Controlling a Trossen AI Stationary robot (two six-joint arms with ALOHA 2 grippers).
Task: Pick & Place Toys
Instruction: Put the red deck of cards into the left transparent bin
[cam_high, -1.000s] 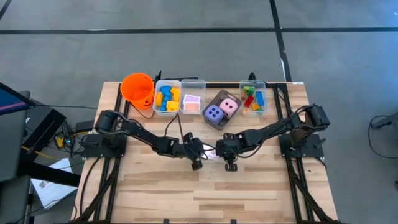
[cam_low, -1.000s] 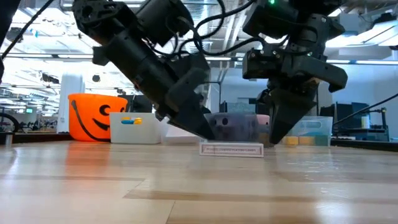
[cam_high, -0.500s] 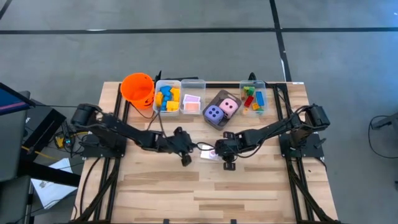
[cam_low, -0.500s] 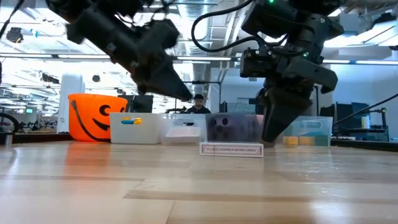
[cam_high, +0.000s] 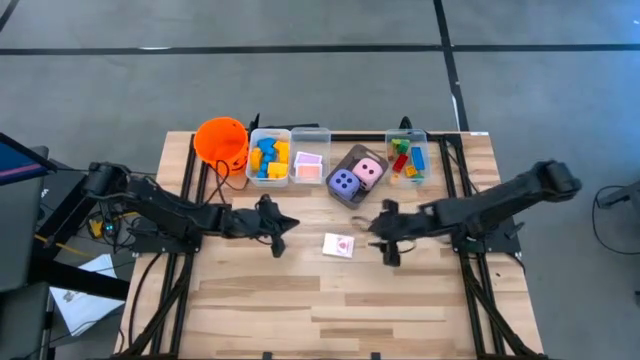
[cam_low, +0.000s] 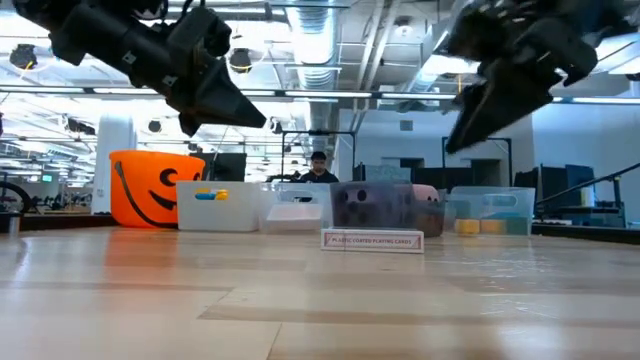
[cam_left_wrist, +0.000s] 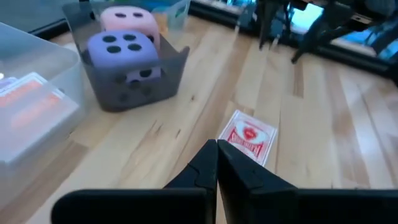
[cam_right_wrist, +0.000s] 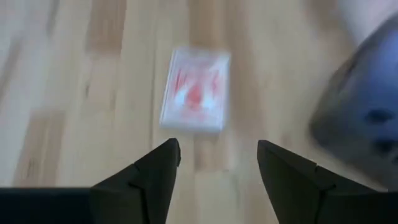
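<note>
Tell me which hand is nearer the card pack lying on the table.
Right, narrowly. The right hand hangs open just off the card pack on its own side; the left hand, shut, hangs slightly farther off on the opposite side.

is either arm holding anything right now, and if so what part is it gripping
Nothing is held. The left tool is shut on nothing, the right tool is open, and the card deck lies alone on the table between them.
</note>
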